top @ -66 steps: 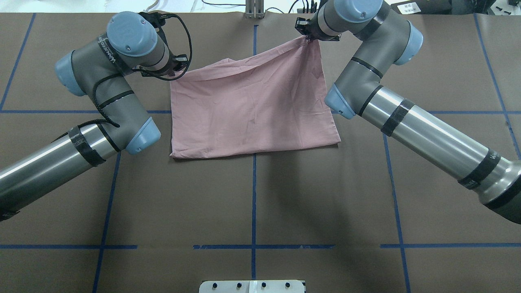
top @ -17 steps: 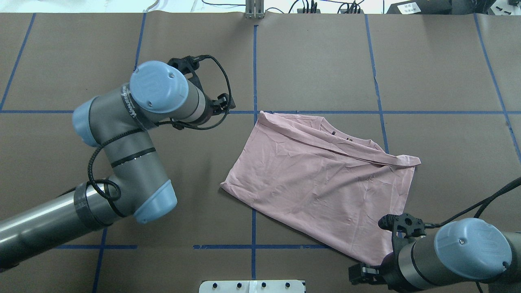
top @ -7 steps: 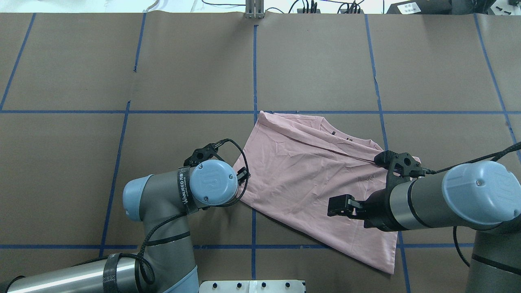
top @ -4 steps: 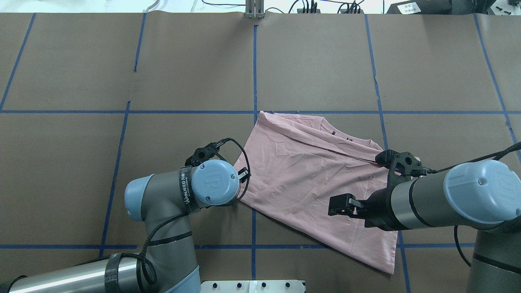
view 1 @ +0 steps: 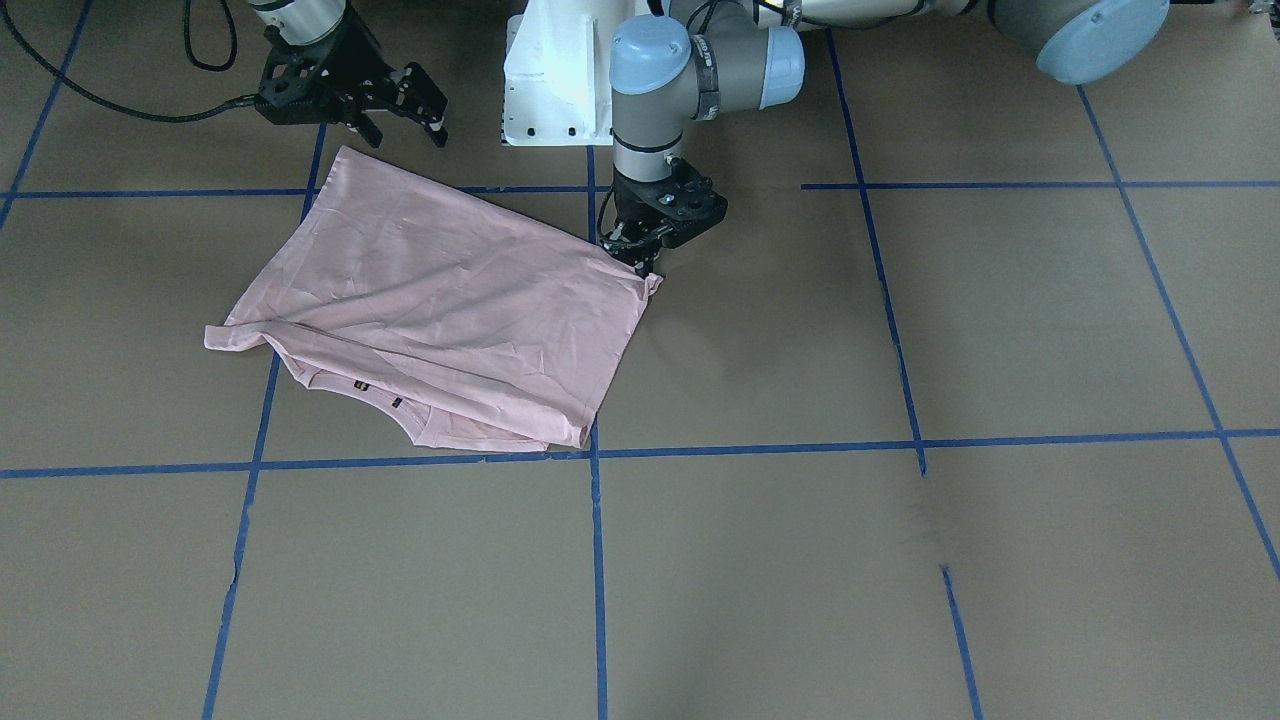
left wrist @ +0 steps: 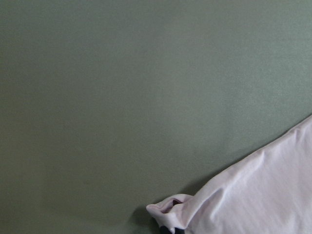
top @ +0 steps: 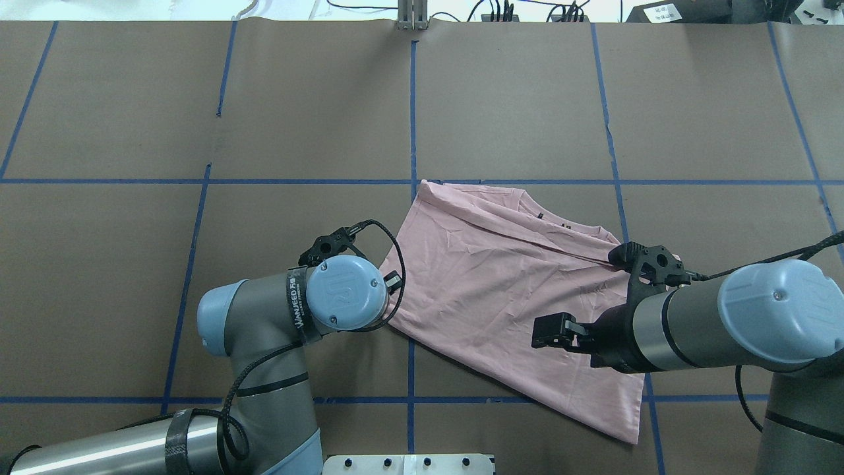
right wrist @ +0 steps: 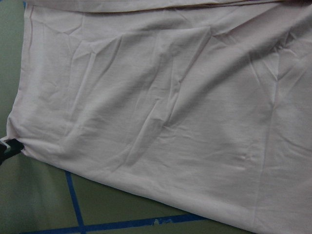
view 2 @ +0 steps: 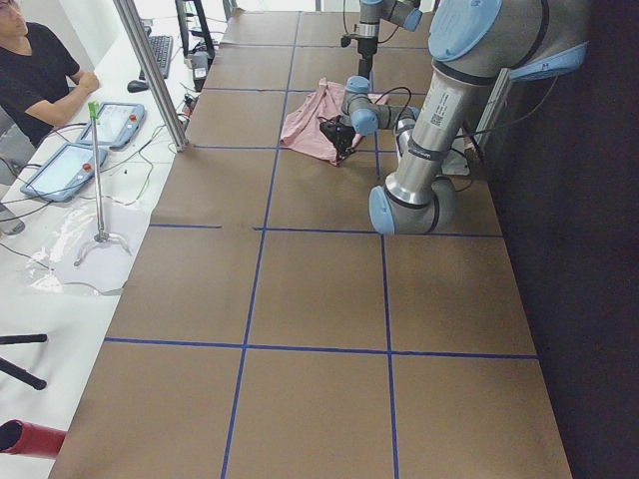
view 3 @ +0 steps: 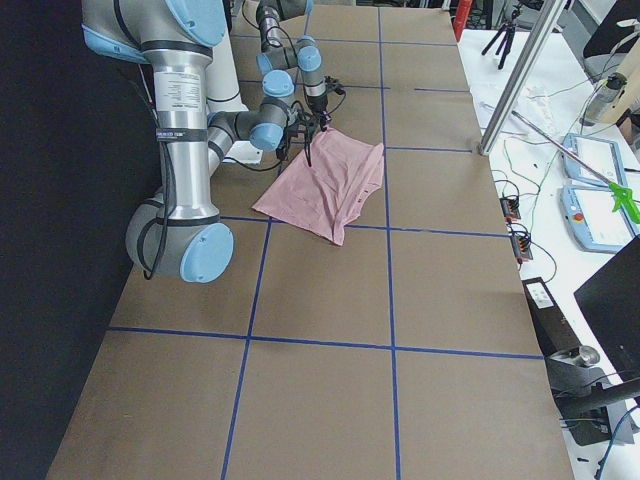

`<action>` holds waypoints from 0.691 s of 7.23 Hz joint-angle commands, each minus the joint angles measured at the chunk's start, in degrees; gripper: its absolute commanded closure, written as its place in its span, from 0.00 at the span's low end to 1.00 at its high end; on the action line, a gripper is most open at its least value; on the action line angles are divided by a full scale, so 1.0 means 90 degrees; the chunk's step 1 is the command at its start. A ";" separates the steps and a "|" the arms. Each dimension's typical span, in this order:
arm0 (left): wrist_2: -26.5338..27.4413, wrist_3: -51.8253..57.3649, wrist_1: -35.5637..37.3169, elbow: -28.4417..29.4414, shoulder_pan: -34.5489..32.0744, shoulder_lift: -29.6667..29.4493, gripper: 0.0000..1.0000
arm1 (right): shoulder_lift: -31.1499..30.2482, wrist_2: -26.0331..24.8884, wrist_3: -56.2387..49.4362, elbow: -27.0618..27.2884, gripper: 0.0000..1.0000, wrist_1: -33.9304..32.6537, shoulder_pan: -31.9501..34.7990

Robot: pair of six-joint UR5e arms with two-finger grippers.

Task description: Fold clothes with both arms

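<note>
the pale pink t-shirt point(top: 501, 284) lies folded, plain side up, skewed across the brown table point(top: 297, 105), with its collar edge towards the far side and most of it on the robot's right of the centre blue tape line point(top: 412, 119). the left gripper point(view 1: 643, 262) points straight down at the shirt's near-left corner, jaws closed on that bunched-up tip. the right gripper point(view 1: 405, 122) hangs above the shirt's right part, fingers spread apart with nothing between them.
</note>
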 commanded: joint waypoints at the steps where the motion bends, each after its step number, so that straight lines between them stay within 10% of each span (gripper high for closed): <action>1: -0.0010 0.0148 0.0026 -0.0020 -0.0394 0.0006 1.00 | 0.0018 -0.0006 0.0005 0.0007 0.00 0.0010 0.0037; 5: 0.0039 0.1336 -0.0565 0.0542 -0.1516 -0.0023 1.00 | 0.0047 -0.0006 0.0005 0.0027 0.00 0.0000 0.0086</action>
